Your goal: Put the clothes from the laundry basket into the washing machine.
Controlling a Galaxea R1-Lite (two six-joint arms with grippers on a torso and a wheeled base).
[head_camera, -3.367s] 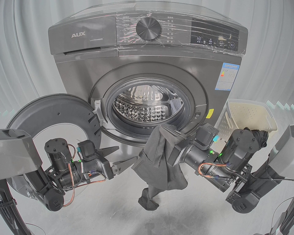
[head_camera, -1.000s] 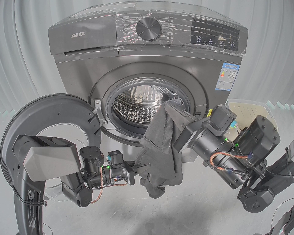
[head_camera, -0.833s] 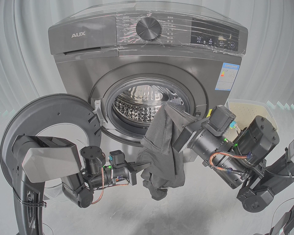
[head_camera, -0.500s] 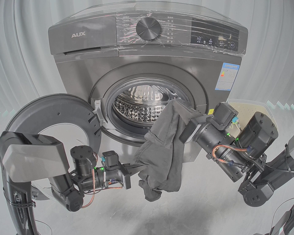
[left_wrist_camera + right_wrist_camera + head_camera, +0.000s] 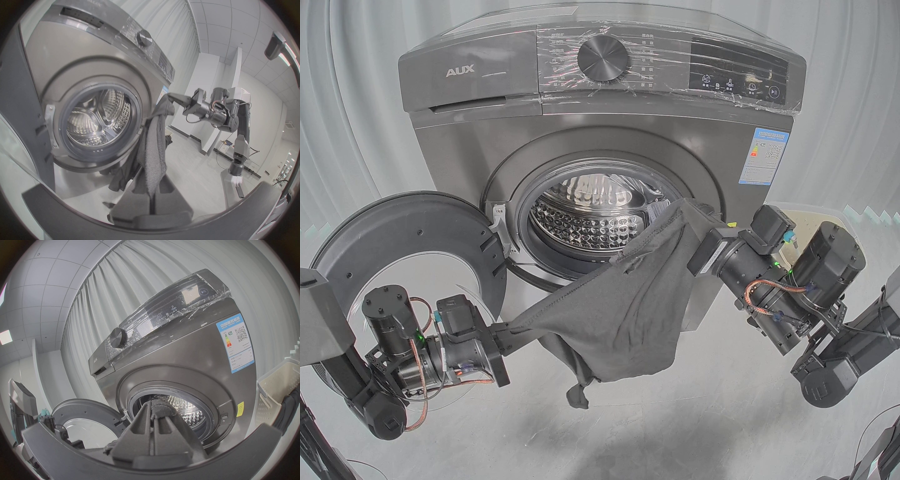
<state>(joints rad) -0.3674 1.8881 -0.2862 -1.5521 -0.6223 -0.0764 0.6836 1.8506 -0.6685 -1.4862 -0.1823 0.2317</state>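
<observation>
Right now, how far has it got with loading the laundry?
Done: the washer door stands open and one dark garment is out of the laundry basket. In hand: that garment hangs stretched between the left pincer and right pincer, in front of the drum, not inside. Left: push it in; the drum looks empty, and another dark cloth drapes over the basket's rim.

Lab or test room rather than a household laundry: a washing machine [image 5: 600, 131] stands free on a bare grey floor [image 5: 712, 412] before full-length pale curtains [image 5: 344, 112]; clear protective film [image 5: 562, 59] covers its control panel [image 5: 737, 72]; above, an office-style tiled ceiling [image 5: 40, 283] with a flat panel light [image 5: 5, 337]; plain white walls [image 5: 203, 84].
</observation>
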